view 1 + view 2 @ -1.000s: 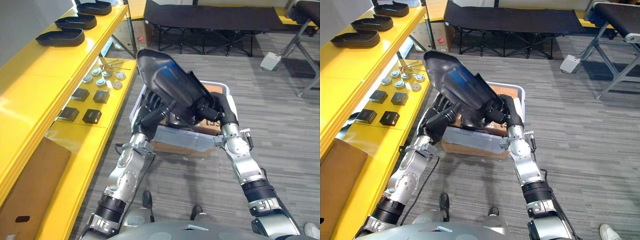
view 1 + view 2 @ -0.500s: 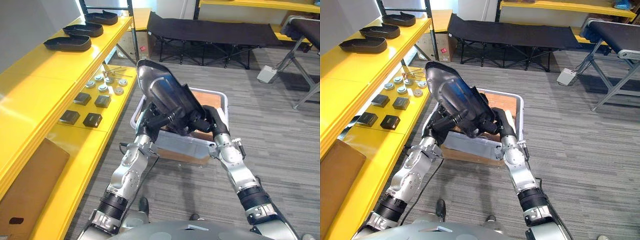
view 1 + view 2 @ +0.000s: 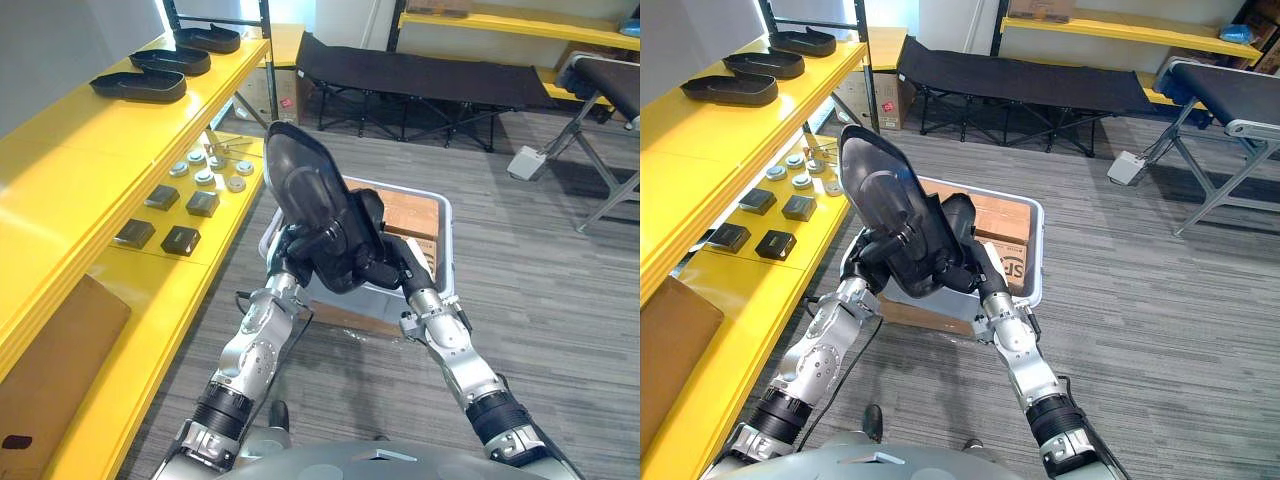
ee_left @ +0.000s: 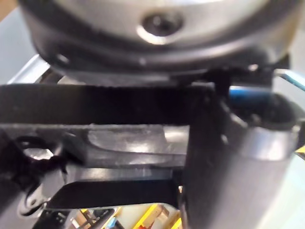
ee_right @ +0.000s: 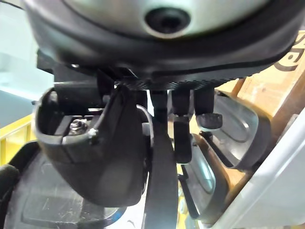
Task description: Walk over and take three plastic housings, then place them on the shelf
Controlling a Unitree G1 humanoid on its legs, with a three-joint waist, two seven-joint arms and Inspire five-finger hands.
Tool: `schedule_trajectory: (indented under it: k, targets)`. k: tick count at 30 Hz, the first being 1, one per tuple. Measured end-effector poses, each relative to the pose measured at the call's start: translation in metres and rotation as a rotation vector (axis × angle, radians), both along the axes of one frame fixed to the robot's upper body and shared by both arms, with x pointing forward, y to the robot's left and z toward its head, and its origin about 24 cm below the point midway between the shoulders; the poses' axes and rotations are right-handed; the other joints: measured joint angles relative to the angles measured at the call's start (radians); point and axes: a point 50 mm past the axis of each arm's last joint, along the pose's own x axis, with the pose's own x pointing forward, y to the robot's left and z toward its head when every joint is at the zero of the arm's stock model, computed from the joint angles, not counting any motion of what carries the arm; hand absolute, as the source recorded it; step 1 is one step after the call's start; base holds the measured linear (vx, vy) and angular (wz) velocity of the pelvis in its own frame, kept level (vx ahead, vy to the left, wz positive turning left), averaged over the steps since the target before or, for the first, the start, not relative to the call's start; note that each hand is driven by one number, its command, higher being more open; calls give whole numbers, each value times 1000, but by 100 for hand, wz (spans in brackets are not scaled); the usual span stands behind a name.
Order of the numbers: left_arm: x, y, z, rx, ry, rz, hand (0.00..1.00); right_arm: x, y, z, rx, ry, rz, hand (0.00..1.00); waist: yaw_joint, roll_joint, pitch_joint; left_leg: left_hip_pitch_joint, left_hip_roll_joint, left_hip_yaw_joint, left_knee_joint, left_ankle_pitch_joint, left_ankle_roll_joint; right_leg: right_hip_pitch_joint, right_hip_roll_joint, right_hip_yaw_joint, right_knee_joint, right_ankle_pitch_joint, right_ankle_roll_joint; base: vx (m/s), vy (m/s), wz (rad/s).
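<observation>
Between the closing fingers of the left hand and the clamped fingers of the right hand, 1 black housing is raised. Below them, 1 white bin holds 2 cardboard boxes. Leftward, 3 housings sit on the yellow shelf.

yellow shelf | top: three black housings | floor: bin

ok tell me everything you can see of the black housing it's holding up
The black housing is a glossy, elongated plastic-looking shell with a rounded tip and raised rim, tilted steeply with the tip uppermost. With the left hand closing on it, the right hand grips its lower end, holding it in the air over the grey bin.
</observation>
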Motion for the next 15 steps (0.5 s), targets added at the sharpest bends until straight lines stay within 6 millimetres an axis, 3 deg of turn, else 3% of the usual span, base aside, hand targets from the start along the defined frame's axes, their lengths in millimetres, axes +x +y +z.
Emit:
schedule_trajectory:
  k: [4, 13, 14, 15]
  targets:
    - [1, 11, -11, -1, 49, 33, 0, -8, 1, 0, 5, -28, 25, 0, -3, -1, 0, 0, 1, 3, 0, -1, -1, -2, 1, 3, 0, 0, 0, 0, 0, 0]
    - [0, 15, -10, -20, 29, 53, 0, -12, 6, 4, 21, -58, 31, 0, -2, -2, -2, -1, 0, 3, 0, -1, -1, -2, 0, 2, 0, 0, -1, 0, 0, 0]
    - [0, 15, -10, -20, 27, 52, 0, -12, 6, 3, 21, -59, 28, 100, -2, -2, -2, -1, 1, 3, 0, -1, -1, -2, 0, 2, 0, 0, -1, 0, 0, 0]
    - [0, 15, -10, -20, 25, 53, 0, -13, 6, 4, 23, -64, 28, 100, -3, -2, -2, -1, 1, 3, 0, -1, -1, -2, 0, 3, 0, 0, -1, 0, 0, 0]
